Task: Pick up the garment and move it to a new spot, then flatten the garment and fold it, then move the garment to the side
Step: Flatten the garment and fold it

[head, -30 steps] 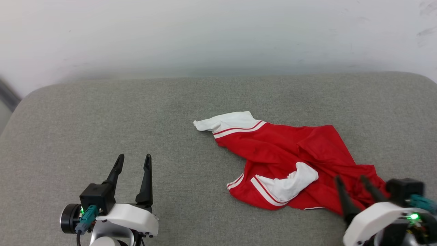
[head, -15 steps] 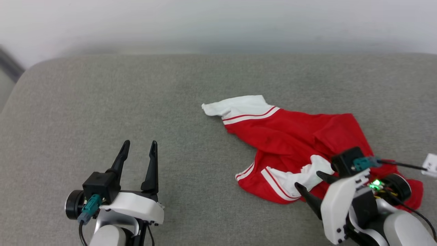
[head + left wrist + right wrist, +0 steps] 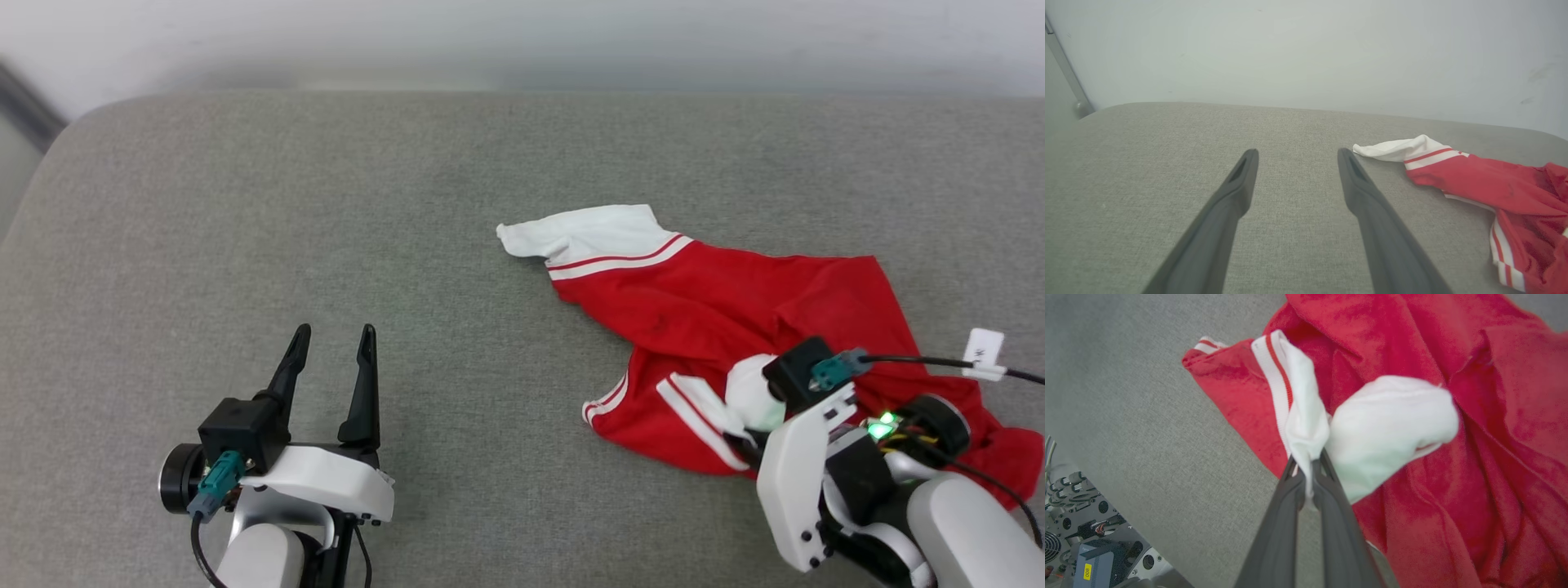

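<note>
The garment [image 3: 718, 302], a red jersey with white sleeves and red-white striped trim, lies crumpled on the right half of the grey cushion [image 3: 245, 204]; no lettering shows. My right gripper [image 3: 743, 433] is shut on the near white sleeve [image 3: 1306, 428], the cloth pinched between the fingertips and bunched above them. The other white sleeve [image 3: 588, 233] lies flat at the garment's far left end. My left gripper [image 3: 331, 343] hovers open over bare cushion, well left of the garment [image 3: 1486, 183], with nothing between its fingers [image 3: 1237, 183].
The grey cushion ends at a pale wall [image 3: 522, 33] along the back and curves off at the far left corner [image 3: 49, 139]. A black cable with a white tag [image 3: 980, 351] runs off my right wrist. My robot's base [image 3: 1090, 547] shows beside the cushion's near edge.
My right gripper swung in over the garment's near edge and closed on the white sleeve, bunching it up. The head camera shifted, so the whole scene sits higher. The left arm sank a little.
</note>
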You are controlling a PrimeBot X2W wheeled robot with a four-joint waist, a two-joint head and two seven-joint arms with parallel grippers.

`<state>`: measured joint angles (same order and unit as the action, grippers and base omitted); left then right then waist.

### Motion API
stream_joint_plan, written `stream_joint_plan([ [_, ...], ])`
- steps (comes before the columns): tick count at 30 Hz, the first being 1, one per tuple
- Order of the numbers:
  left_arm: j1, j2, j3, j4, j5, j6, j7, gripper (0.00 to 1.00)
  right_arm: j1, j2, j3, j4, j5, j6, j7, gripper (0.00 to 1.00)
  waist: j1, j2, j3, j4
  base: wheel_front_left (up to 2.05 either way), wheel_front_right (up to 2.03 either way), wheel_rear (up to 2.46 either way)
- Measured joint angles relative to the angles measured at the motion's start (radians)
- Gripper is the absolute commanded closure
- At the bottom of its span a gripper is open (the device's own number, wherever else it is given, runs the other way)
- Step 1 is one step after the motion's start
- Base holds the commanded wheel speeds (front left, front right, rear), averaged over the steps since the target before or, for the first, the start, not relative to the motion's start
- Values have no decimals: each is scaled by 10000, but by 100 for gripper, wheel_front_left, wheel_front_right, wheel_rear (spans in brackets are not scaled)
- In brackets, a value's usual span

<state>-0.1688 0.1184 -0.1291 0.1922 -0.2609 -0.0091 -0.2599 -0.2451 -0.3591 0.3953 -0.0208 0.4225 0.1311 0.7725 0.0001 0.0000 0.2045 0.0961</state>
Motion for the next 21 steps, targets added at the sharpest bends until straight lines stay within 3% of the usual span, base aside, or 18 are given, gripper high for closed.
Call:
stream_joint_plan([
  [9, 16, 0, 25, 36, 19, -56, -2, 0, 577, 234, -1593, -930, -911, -2, -855, 100, 0, 0, -476, -398, 0, 0, 0],
  [14, 221, -10, 40, 10, 31, -42, -17, 0, 2904, 1060, -3127, -1724, -1273, -2, -560, 100, 0, 0, -748, -606, 0, 0, 0],
  [21, 403, 35, 88, 46, 29, -38, -31, 0, 4933, 2382, -3687, -1590, -1154, 0, -364, 100, -1, 0, -897, -744, 0, 0, 0],
])
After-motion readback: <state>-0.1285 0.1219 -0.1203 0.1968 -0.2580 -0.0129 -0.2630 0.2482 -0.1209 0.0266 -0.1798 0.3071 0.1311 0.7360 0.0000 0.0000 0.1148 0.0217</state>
